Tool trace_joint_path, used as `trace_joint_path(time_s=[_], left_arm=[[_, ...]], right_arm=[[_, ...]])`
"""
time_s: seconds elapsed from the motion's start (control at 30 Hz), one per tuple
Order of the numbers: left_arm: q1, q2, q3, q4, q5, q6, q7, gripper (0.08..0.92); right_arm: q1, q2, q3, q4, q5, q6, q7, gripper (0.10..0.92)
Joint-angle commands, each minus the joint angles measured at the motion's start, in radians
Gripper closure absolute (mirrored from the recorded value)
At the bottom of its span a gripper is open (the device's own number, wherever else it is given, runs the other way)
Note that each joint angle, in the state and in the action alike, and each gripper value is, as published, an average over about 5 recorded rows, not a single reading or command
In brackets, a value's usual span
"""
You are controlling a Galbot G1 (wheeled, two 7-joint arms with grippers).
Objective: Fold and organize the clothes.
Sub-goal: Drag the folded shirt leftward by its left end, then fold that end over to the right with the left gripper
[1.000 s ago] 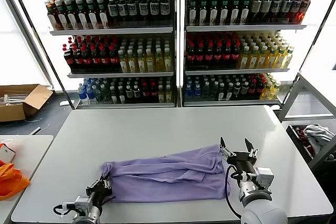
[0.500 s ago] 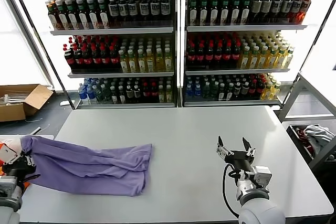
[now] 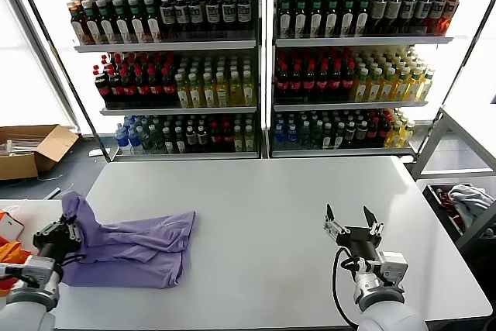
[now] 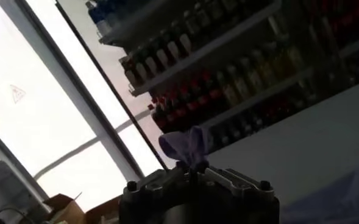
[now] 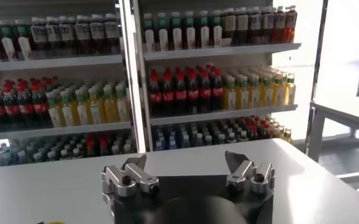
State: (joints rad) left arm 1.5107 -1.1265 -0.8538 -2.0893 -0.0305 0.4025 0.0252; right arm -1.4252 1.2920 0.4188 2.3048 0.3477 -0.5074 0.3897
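shirt (image 3: 136,242) | bunched at table's (image 3: 256,199) left edge | soft, light, limp; grab at hems or corners | left gripper (image 3: 66,230) pinching its corner | right gripper (image 3: 351,226) jaws wide, empty, hovering right.

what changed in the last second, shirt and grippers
The left gripper, shut on the lavender shirt, dragged it from the table's front middle to the robot's left edge, one corner now raised. The right gripper stayed open, empty, near the front right.
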Motion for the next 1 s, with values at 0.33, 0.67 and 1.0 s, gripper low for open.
trace_joint_path(time_s=[0.33,0.67,1.0], left_arm=[[-0.153,-0.137,0.417,0.117,0.029,0.059,0.003,0.886],[-0.199,-0.138,0.447,0.186,0.061,0.037,0.015,0.886],[-0.179,-0.166,0.464,0.230,0.009,-0.043,-0.007,0.743]], right_arm=[[-0.161,0.064,0.010,0.097,-0.088,0.029,-0.003,0.203],[-0.215,0.091,0.008,0.115,-0.119,0.058,-0.008,0.203],[-0.203,0.096,-0.013,0.104,-0.131,0.057,-0.011,0.203]])
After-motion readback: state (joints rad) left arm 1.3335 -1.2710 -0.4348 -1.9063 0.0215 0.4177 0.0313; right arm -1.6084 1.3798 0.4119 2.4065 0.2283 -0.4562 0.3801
